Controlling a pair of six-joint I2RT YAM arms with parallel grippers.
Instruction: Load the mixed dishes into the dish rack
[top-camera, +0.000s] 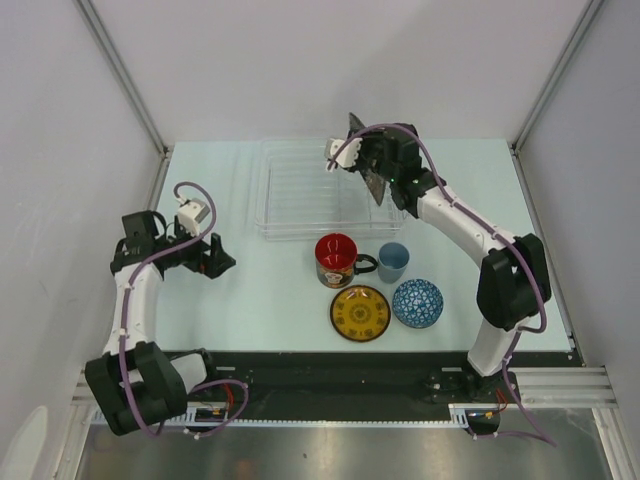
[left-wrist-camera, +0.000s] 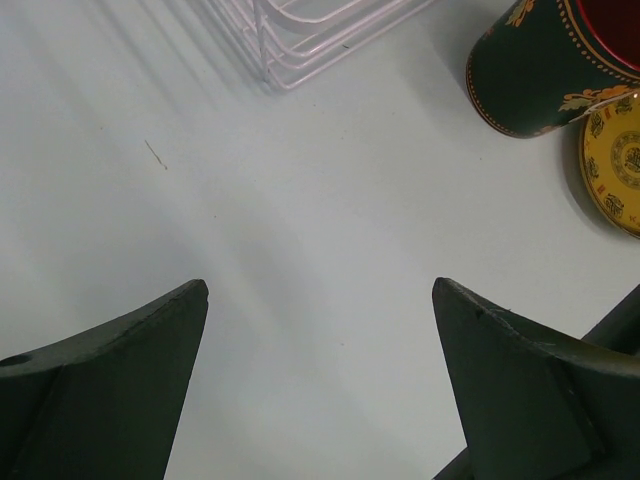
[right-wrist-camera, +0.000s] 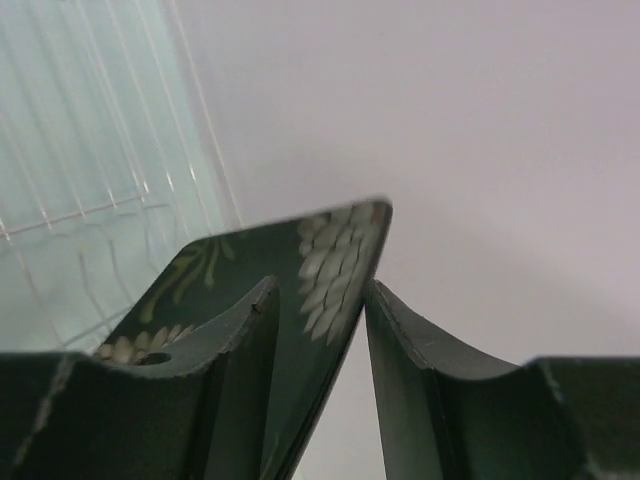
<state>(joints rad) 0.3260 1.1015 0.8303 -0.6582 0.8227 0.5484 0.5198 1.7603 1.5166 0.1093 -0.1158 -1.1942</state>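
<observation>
Right gripper (right-wrist-camera: 320, 290) clamps the black square floral plate (right-wrist-camera: 340, 240) by its edge, tilted above the clear plastic dish rack (top-camera: 300, 190); it looks stiff, slick, breakable. Left gripper (left-wrist-camera: 320, 285) gapes, empty.

The black square floral plate (right-wrist-camera: 335, 250) is held on edge over the right end of the clear dish rack (top-camera: 300, 190). 4 dishes are grouped just beside the rack: red mug (top-camera: 337, 258), light-blue cup (top-camera: 393, 261), yellow saucer (top-camera: 360, 312), blue-white bowl (top-camera: 417, 303).
</observation>
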